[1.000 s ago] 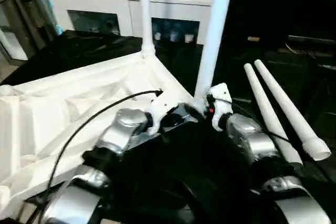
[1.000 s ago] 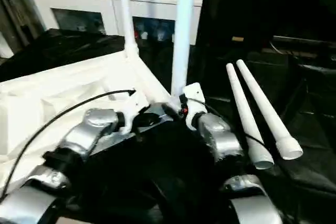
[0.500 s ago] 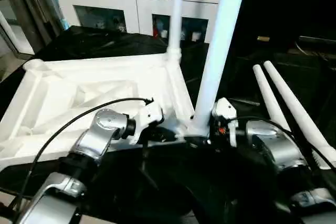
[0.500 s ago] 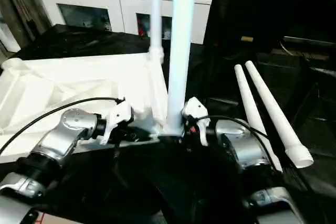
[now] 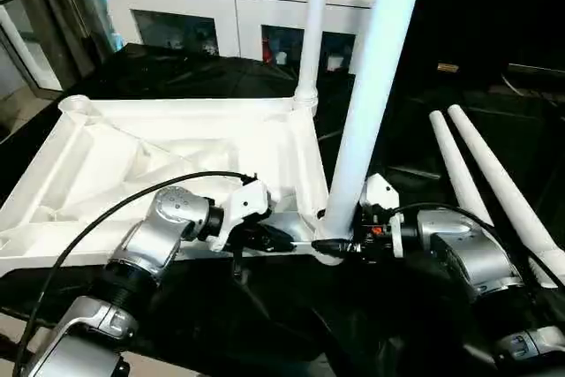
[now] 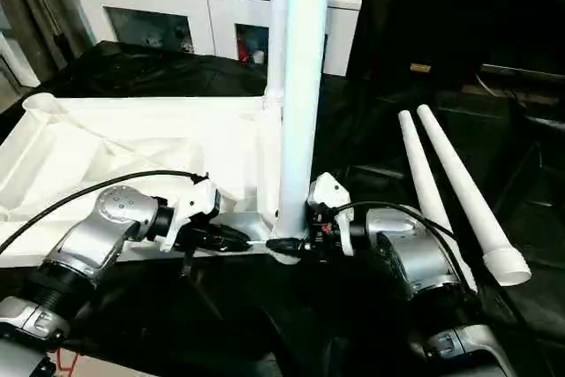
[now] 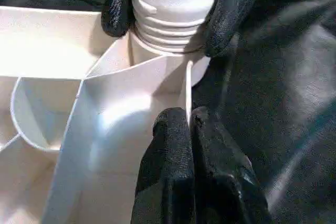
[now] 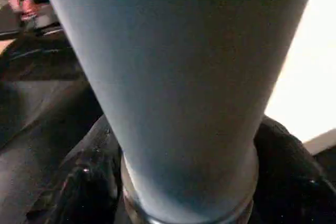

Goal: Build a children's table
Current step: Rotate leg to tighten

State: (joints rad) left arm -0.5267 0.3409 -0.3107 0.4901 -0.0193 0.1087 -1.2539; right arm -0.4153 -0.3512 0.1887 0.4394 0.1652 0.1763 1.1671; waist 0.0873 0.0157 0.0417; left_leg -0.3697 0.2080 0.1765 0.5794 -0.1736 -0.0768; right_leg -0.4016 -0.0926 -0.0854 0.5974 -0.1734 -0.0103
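The white tabletop (image 5: 177, 143) lies upside down, ribbed side up, on black cloth. One white leg (image 5: 313, 33) stands in its far right corner socket. A second leg (image 5: 366, 103) stands in the near right socket. My right gripper (image 5: 331, 246) is shut on that near leg's threaded base (image 7: 168, 19), with a black finger (image 7: 231, 9) on each side. My left gripper (image 7: 188, 119) is shut on the tabletop's thin rim wall (image 7: 187, 85) just beside that socket. Two more legs (image 5: 459, 183) lie side by side on the cloth to the right.
A white cabinet (image 5: 221, 6) with glass doors stands behind the table, small items on top. Black cloth (image 5: 159, 72) covers the work surface. A metal stand (image 5: 35, 33) is at the far left. A black cable (image 5: 115, 218) loops over my left forearm.
The whole picture has shifted as the camera moved. My right gripper's jaws have come in around the near leg's base. The left gripper keeps its hold on the rim.
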